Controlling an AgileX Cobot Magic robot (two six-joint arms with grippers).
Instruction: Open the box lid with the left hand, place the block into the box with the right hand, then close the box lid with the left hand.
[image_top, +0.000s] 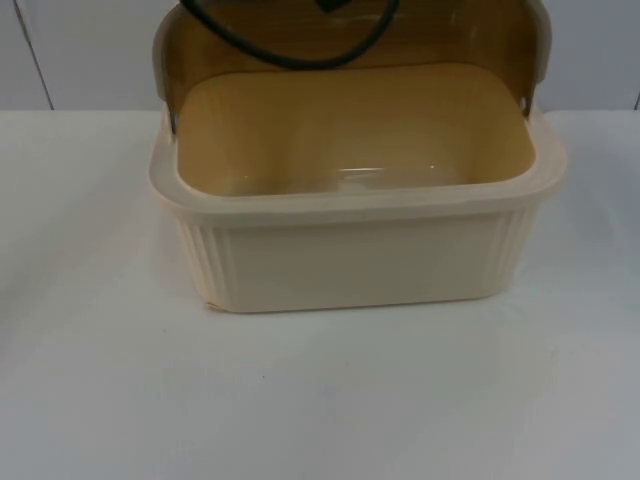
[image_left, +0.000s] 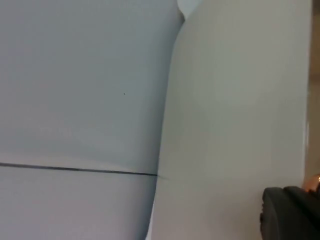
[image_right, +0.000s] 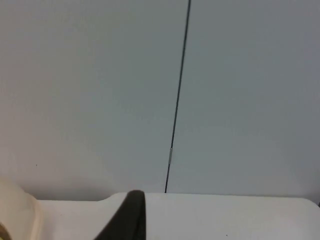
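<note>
Box: cream, on tabletop; lid stood open, interior bare. Block unplaced. Judged next: right gripper fetches block. Left gripper moved. Jaws' state: left cannot tell, right open.

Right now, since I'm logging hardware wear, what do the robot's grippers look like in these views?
What shows of the left gripper, over the white table, is matte black with a blocky, squared outline. What shows of the right gripper, near the cream box, is also black, a smooth curved shape narrowing to a rounded tip. No markings can be made out on either.
</note>
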